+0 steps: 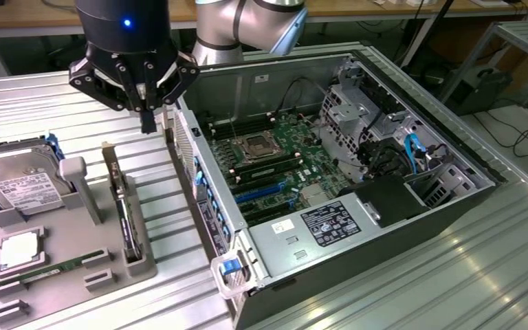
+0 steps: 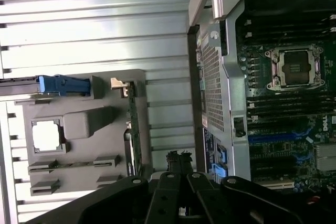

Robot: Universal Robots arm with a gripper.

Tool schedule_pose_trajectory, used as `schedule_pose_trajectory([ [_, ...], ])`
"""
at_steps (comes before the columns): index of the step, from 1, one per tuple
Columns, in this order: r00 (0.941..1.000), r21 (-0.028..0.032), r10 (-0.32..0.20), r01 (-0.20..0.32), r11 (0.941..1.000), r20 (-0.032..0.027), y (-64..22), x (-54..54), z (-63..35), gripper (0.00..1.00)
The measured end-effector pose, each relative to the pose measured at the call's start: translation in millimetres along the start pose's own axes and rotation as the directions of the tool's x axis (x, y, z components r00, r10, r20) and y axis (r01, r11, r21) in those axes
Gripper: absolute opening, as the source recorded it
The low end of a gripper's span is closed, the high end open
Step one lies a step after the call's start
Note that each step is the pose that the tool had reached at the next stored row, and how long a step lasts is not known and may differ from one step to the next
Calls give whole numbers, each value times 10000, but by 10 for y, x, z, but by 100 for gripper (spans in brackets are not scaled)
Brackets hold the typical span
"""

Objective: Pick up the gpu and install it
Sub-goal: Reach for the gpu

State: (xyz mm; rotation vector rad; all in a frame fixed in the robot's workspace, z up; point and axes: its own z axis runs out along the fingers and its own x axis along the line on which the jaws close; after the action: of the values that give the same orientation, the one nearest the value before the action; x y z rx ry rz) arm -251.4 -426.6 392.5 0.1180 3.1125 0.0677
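Gpu (image 1: 124,210) stands on edge in gray tray (image 1: 67,237); fingers (image 1: 146,120) clenched, empty, nearby.

Hard drive (image 1: 18,184) at nine o'clock on grey tray (image 1: 88,237); memory stick (image 1: 49,270) at seven; open case (image 1: 255,86) at three.

The arm (image 1: 236,31) runs out past the exterior view's top edge and is cut off there. The gpu (image 1: 124,206) stands edge-on in the grey holder (image 1: 143,267), lower rim sunk in the slot, fan impossible to make out. The hard drive (image 1: 12,185) is clipped at the exterior view's left edge. Print on the power supply label (image 1: 335,223) is too small to read.
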Motion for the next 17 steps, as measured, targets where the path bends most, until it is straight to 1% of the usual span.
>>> schedule_pose_trajectory([
  [14, 10000, 0, 0, 0, 10000, 0, -61, 96, -4, 11],
  [17, 10000, -1, 0, 0, 10000, 1, -91, 138, -5, 11],
])
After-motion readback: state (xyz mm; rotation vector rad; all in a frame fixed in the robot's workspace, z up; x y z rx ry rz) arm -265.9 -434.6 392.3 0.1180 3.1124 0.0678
